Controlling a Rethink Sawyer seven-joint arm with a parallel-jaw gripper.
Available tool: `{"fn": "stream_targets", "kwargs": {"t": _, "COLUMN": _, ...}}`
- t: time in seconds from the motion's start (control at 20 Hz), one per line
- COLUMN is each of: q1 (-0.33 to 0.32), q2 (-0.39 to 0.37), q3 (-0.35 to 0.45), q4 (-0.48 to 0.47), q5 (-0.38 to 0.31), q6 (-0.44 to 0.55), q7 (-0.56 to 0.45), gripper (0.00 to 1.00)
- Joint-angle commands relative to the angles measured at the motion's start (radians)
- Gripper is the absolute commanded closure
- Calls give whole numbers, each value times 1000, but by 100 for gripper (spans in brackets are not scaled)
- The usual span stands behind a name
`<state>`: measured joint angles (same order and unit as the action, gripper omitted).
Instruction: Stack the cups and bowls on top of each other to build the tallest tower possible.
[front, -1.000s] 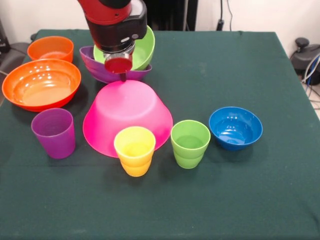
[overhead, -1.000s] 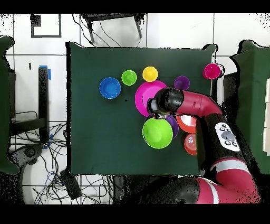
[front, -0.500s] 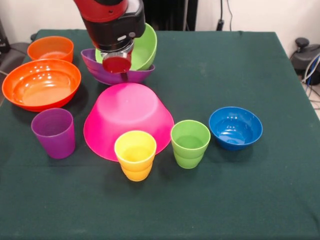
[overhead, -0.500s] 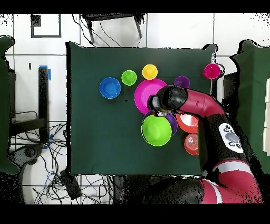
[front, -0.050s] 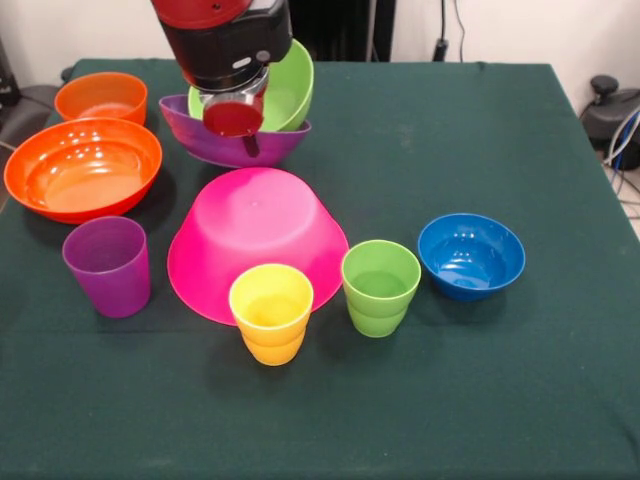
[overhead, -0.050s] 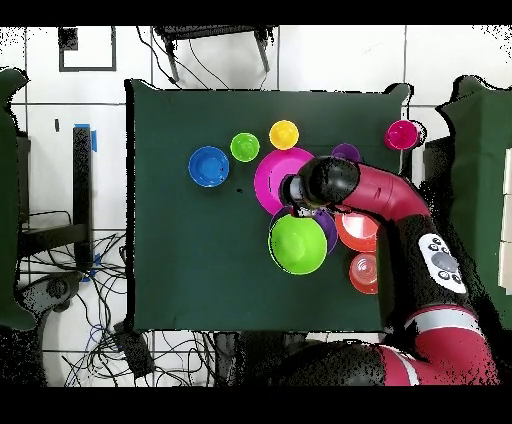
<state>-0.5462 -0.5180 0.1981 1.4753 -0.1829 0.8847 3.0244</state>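
Table (front, -0.050s: 520, 400): covered in dark green cloth, and carries all the bowls and cups.
Arm (front, -0.050s: 225, 40): red and black. It comes down left of centre in the front view, over the purple bowl. A red round part (front, -0.050s: 233, 115) sits under its black head; what it is I cannot tell.
Pink bowl (front, -0.050s: 255, 235): the biggest, upside down on the cloth near the middle, with nothing on top of it.
Large orange bowl (front, -0.050s: 85, 165): upright at the left edge, just beside the pink bowl.
Purple bowl (front, -0.050s: 200, 135): behind the pink bowl rather than on it, tilted and mouth up. Whether it is clear of the cloth I cannot tell.
Lime green bowl (front, -0.050s: 285, 90): nested inside the purple bowl, leaning up toward the right.
Blue bowl (front, -0.050s: 470, 255): upright on the right, apart from the rest.
Small orange bowl (front, -0.050s: 100, 97): upright at the far left corner, behind the large orange bowl.
Purple cup (front, -0.050s: 108, 265): upright, to the left of the pink bowl.
Green cup (front, -0.050s: 380, 287): upright, between the pink bowl and the blue bowl.
Yellow cup (front, -0.050s: 270, 312): upright, right against the pink bowl's near edge.
Pink cup (overhead, -0.050s: 402, 134): at a table corner in the overhead view, well apart from the others.
Gripper (front, -0.050s: 248, 140): clamped over the purple bowl's near rim. One dark finger shows against the outer wall.
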Motion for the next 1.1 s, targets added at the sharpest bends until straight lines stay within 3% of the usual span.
{"fn": "stream_targets", "kwargs": {"t": 0.05, "q1": 46, "q2": 4, "q3": 79, "q4": -73, "q5": 38, "q6": 121, "q7": -101, "gripper": 100}}
{"fn": "stream_targets", "kwargs": {"t": 0.75, "q1": 64, "q2": 111, "q3": 87, "q4": -235, "q5": 46, "q6": 167, "q7": -120, "gripper": 100}}
{"fn": "stream_targets", "kwargs": {"t": 1.1, "q1": 61, "q2": 109, "q3": 82, "q4": -239, "q5": 51, "q6": 166, "q7": -124, "gripper": 100}}
